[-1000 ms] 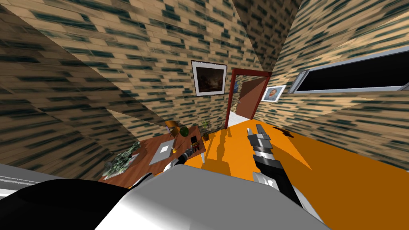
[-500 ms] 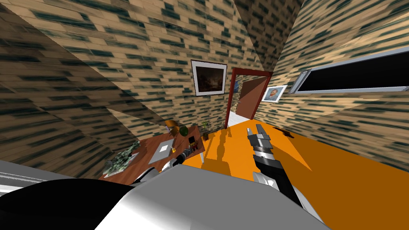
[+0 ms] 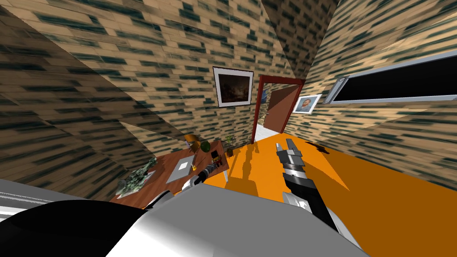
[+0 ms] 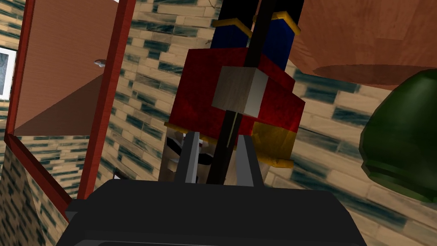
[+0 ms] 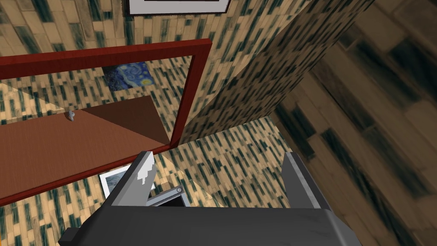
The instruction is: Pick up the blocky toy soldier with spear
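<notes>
The blocky toy soldier (image 4: 239, 98) has a red body, blue legs, yellow trim and a black spear (image 4: 256, 38) running along it. It rises close before my left gripper (image 4: 219, 160), whose fingers (image 4: 192, 156) stand narrow and on either side of the spear, in front of its head end. In the head view the soldier (image 3: 216, 157) is small, over the brown table's (image 3: 176, 187) near right corner, with my left gripper (image 3: 212, 167) just below it. My right gripper (image 3: 285, 145) reaches forward over the orange floor, open and holding nothing (image 5: 219, 179).
On the table are a leafy plant (image 3: 134, 180), a flat white-grey slab (image 3: 182, 168), a dark green round thing (image 3: 205, 146) (image 4: 401, 141) and a brown rounded thing (image 3: 192, 139). A small potted plant (image 3: 230, 143) stands beyond. A red-framed open door (image 3: 277, 109) lies ahead.
Hardly anything differs. My left forearm by the table edge has shifted a little, and the soldier stays at the fingers. The right arm has not moved.
</notes>
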### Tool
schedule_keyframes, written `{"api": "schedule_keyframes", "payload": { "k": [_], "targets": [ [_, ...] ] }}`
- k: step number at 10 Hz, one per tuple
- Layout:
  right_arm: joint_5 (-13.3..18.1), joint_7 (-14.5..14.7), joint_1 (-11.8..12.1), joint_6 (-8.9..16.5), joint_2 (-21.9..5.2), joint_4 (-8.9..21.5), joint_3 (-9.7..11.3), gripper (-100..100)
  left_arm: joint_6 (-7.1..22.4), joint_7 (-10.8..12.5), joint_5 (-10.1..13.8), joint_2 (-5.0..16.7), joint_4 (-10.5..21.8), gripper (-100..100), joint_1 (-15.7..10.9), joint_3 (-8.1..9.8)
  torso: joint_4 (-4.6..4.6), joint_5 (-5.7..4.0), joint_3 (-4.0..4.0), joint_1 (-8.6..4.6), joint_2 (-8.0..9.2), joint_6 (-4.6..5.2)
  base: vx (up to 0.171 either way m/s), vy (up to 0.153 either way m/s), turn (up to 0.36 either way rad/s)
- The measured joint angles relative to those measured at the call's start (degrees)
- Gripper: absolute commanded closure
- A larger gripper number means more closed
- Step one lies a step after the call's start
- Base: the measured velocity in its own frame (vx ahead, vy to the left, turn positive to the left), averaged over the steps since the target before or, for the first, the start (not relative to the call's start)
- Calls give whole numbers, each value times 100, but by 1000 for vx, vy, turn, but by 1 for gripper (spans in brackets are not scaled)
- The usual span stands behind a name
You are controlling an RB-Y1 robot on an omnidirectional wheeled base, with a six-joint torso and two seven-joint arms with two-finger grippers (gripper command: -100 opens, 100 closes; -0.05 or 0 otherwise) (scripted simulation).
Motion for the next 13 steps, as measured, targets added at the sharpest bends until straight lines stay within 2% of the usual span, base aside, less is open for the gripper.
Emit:
{"api": "schedule_keyframes", "payload": {
  "k": [2, 5, 7, 8, 9, 11, 12, 13],
  "targets": [
    [0, 0, 0, 0, 0, 0, 0, 0, -10, 14, 0, 9, -141, 100, -28, -4, 5, -2, 6, -3, 7, -1, -48, -9, -58],
    [0, 0, -2, 0, 0, 0, 1, 0, 242, 340, -22, 259, -281, 100, -244, -90, 23, -11, 39, -14, 59, -4, -111, -28, -57],
    [0, 0, -2, 0, 1, 0, 1, 0, 246, 534, -22, 391, -20, 100, -551, -102, 29, -14, 45, -24, 65, -1, -101, -38, -53],
    [0, 0, -1, 0, 0, 0, 1, 0, 323, 608, -29, 438, -105, 100, -584, -128, 31, -17, 47, -27, 65, -3, -86, -33, -54],
    [0, 0, -1, 0, 0, 0, 1, 0, 541, 768, -44, 572, -462, 100, -506, -193, 36, -22, 51, -29, 68, -3, -61, -16, -27],
    [0, 0, 0, 0, 0, 0, 0, 0, 553, 843, -42, 601, -347, 100, -617, -192, 35, -23, 44, -21, 53, -6, -59, -11, -47],
    [0, 0, -2, 0, 0, 0, 1, 0, 624, 964, -48, 734, -428, 100, -669, -226, 45, -30, 56, -29, 71, -2, -104, -30, -63],
    [0, 0, -1, 0, 0, 0, 0, 0, 663, 1056, -51, 776, -358, 100, -796, -235, 47, -32, 63, -38, 80, -3, -113, -37, -55]
  ]
}}
